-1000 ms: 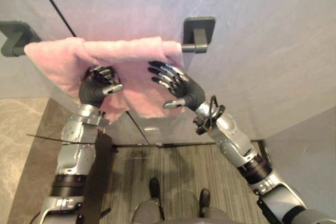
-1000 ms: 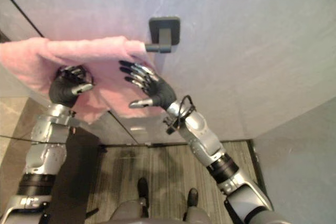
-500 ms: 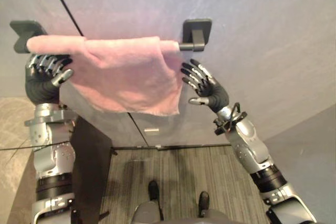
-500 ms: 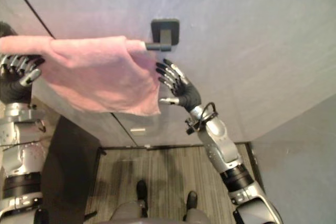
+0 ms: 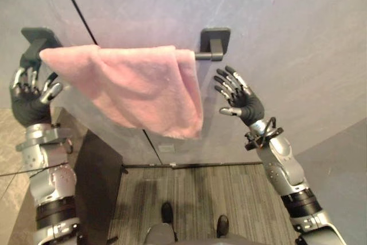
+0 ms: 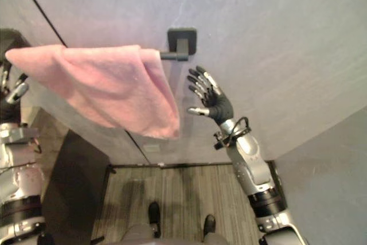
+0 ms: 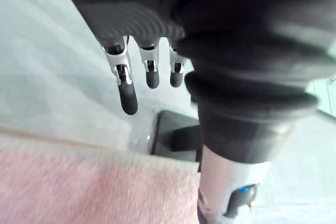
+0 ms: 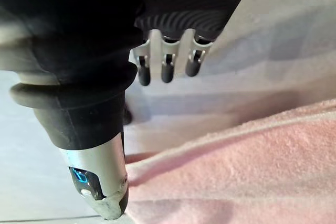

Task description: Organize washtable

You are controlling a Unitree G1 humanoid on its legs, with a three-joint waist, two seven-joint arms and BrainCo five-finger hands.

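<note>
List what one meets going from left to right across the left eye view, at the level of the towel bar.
left hand → pink towel → dark wall bracket → right hand

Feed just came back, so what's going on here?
A fluffy pink towel hangs draped over the dark wall-mounted towel bar, its lower edge dipping toward the right. Neither hand holds it: the left hand is open beside the towel's left end, and the right hand is open just right of the towel, below the bar's right bracket.
</note>
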